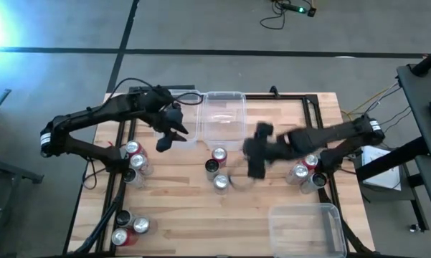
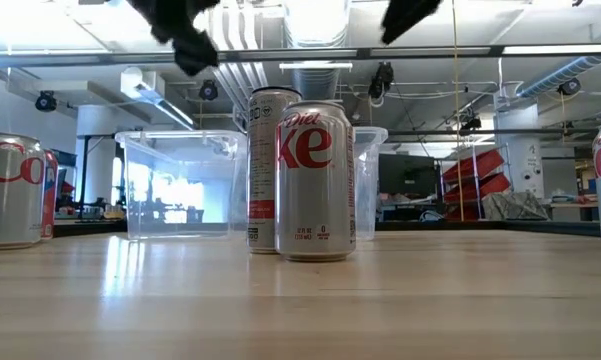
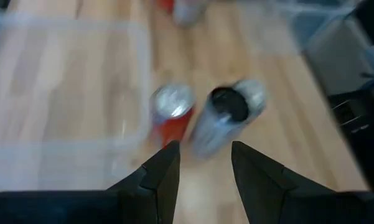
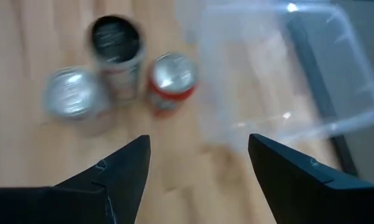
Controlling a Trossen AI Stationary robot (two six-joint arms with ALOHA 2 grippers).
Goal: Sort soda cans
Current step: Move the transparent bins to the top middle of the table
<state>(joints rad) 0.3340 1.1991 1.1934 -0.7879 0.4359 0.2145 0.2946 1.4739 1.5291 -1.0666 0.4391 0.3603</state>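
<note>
Three soda cans stand upright mid-table: a red one [image 1: 219, 155], a dark-topped one [image 1: 212, 167] and a silver one [image 1: 221, 182]. My left gripper [image 1: 168, 136] hovers open and empty to their left, near the far bins; its wrist view shows the red can [image 3: 173, 115] and the dark-topped can [image 3: 227, 115] ahead. My right gripper [image 1: 257, 161] hovers open and empty just right of the three cans; its wrist view shows the silver can [image 4: 74, 93], the dark-topped can [image 4: 117, 46] and the red can [image 4: 171, 78]. In the low view a silver Diet Coke can [image 2: 318, 180] stands in front.
Two clear bins stand at the far middle and another [image 1: 305, 226] at the near right. Can clusters stand at the left [image 1: 135, 161], near left [image 1: 129, 228] and right [image 1: 307, 172]. Bare wood lies in the near middle.
</note>
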